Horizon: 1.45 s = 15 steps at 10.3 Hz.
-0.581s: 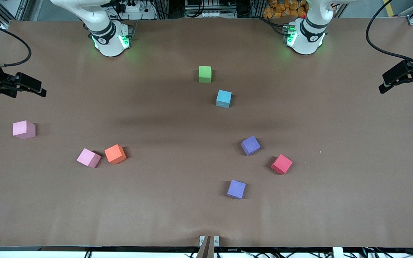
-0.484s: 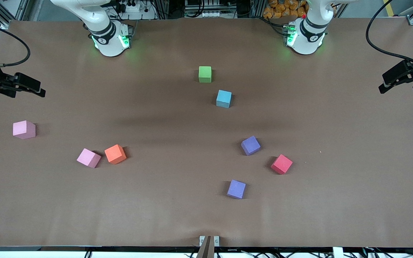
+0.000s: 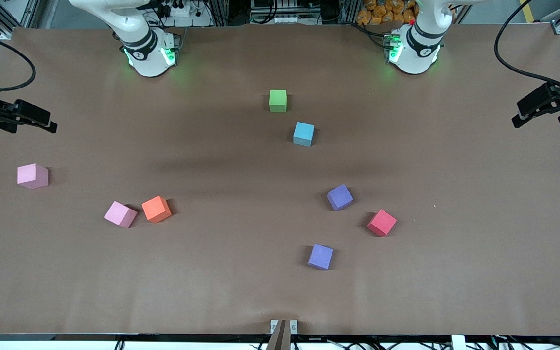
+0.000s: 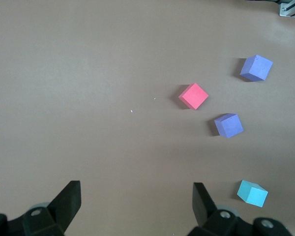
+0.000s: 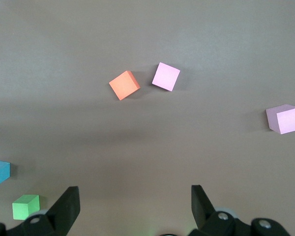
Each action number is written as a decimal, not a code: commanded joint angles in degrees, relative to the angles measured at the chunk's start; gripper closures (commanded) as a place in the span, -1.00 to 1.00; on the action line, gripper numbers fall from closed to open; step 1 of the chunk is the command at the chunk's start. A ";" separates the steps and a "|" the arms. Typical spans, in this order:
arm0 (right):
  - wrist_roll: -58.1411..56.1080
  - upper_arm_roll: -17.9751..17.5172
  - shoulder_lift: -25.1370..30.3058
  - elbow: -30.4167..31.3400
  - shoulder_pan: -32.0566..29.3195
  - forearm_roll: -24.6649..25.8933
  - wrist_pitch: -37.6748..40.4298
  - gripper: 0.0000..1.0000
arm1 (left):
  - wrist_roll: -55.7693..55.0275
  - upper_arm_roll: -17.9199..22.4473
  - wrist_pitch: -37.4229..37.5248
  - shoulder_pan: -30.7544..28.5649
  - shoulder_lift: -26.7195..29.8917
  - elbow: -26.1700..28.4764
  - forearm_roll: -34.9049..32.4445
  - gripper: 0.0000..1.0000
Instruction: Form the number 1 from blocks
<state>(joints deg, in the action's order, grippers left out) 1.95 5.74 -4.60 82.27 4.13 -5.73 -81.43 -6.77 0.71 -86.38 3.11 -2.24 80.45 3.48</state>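
Observation:
The blocks lie scattered on the brown table [image 3: 241, 301]. A green block [image 3: 278, 100] is nearest the bases, with a light blue block [image 3: 304, 134] beside it. Two purple blocks [image 3: 340, 197] [image 3: 321, 256] and a red block [image 3: 382, 222] lie toward the left arm's end. An orange block [image 3: 156, 209] sits toward the right arm's end. My left gripper [image 4: 136, 186] hangs open and empty high over the table, with the red block [image 4: 193, 96] far below it. My right gripper [image 5: 133, 189] is also open, empty and high, and the orange block [image 5: 124, 84] shows below it.
Two pink cubes lie toward the right arm's end, one [image 3: 120, 214] just beside the orange block, the other [image 3: 32, 175] near the table's edge. The arm bases [image 3: 148, 51] [image 3: 413, 48] stand along the table edge farthest from the front camera.
The right arm's dark hand at the edge of the front view has drifted slightly outward. No block has moved.

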 commanded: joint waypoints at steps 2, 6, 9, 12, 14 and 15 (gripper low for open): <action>0.78 -0.11 -0.67 -1.41 -0.26 -0.42 0.31 -1.00 | -2.97 -0.53 0.51 1.19 -2.58 -0.47 1.01 -1.00; 0.78 -0.11 -0.41 -1.41 -0.18 -0.16 -1.27 -1.00 | -10.79 -0.71 -1.68 4.44 -5.58 -0.29 0.92 -1.00; 0.78 -0.29 0.21 0.42 0.26 2.81 -2.58 -1.00 | -18.42 -0.71 -5.97 7.86 -9.25 -0.20 0.75 -1.00; 0.69 -0.47 5.11 9.11 0.35 3.10 -7.58 -1.00 | -20.91 -0.71 -8.36 10.07 -13.48 -0.29 1.09 -1.00; 0.69 -0.47 4.43 11.76 0.61 3.10 -8.38 -1.00 | -21.00 -0.71 -10.80 10.42 -16.03 -0.38 1.27 -1.00; 0.69 -0.47 4.43 14.47 0.62 3.18 -10.22 -1.00 | -21.87 -0.71 -12.82 10.86 -17.78 -0.38 1.88 -1.00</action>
<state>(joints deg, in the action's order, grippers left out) 1.95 5.49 -1.85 92.00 4.43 -3.50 -89.10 -27.13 -0.32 -97.52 13.21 -18.10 80.98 3.77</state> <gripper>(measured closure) 0.000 0.000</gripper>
